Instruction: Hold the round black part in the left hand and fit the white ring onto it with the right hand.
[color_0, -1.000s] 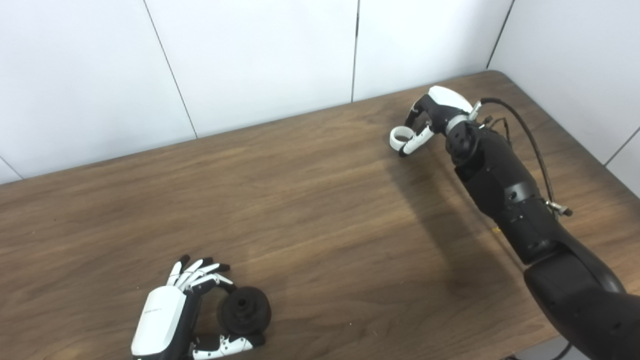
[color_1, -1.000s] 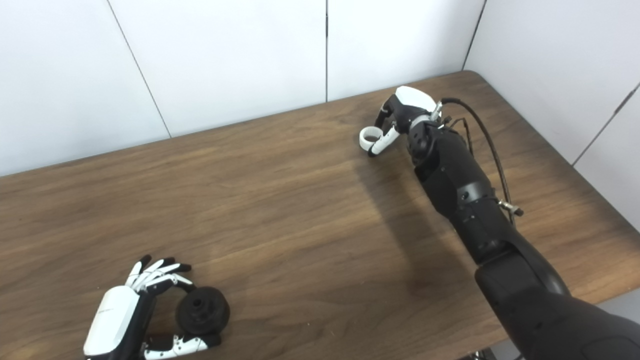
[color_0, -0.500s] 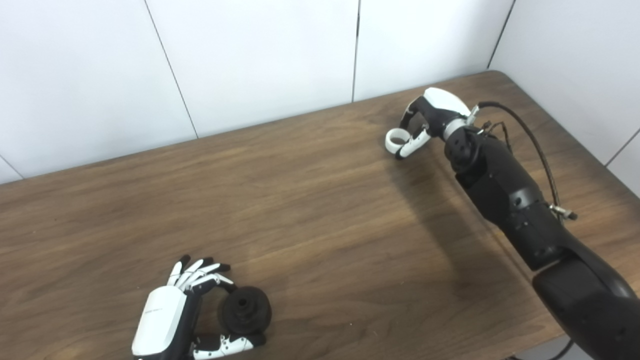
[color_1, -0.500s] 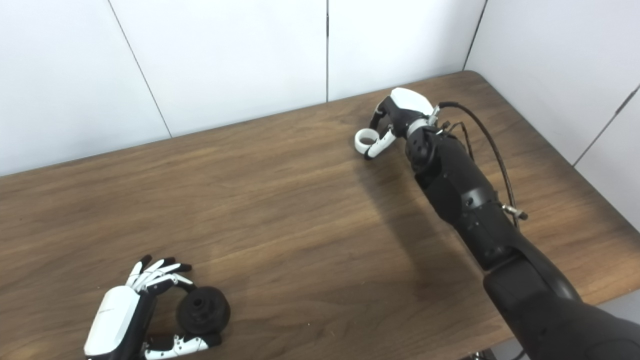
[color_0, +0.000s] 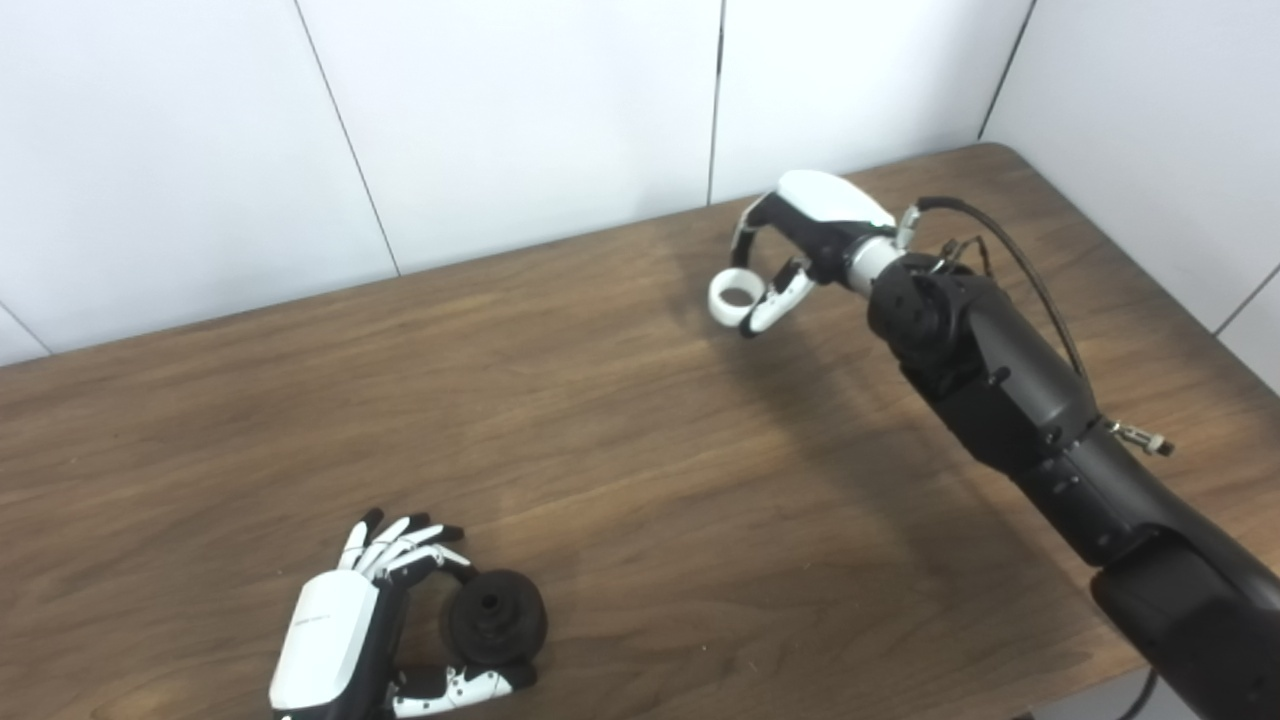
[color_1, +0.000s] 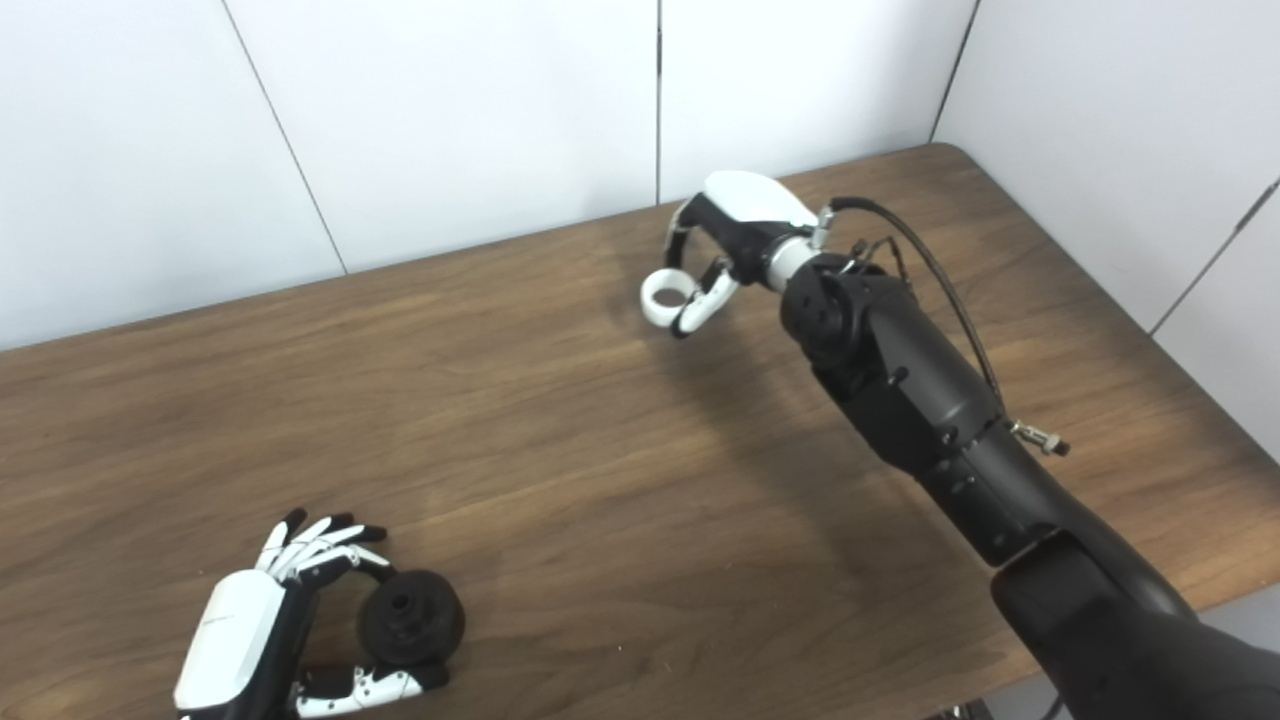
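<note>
- The left hand (color_0: 340, 640) sits low at the near left of the table (color_0: 620, 480), its white back turned up toward the cameras.
- Its fingers (color_0: 400, 540) curl over the far side of the black part (color_0: 493, 626) and its thumb (color_0: 455, 686) runs along the near side, so the hand is closed around the part.
- The black part is round, with a small hole in the middle of its upward face; it lies at the table surface, though whether it rests on the wood or is lifted just clear cannot be told.
- The right hand (color_0: 800, 235) is far across the table near the back wall (color_0: 520, 110), well apart from the left hand.
- It pinches the white ring (color_0: 732, 298) between a curled finger above and the thumb (color_0: 775, 305) beside it, so this hand is closed on the ring.
- The ring hangs at the hand's left side with its opening facing roughly upward, and it is raised off the table.
- The right arm (color_0: 1010, 400) stretches in from the lower right corner, black, with a cable (color_0: 1020, 265) looping along its upper side near the wrist.
- The arm casts a dark shadow on the wood below it.
</note>
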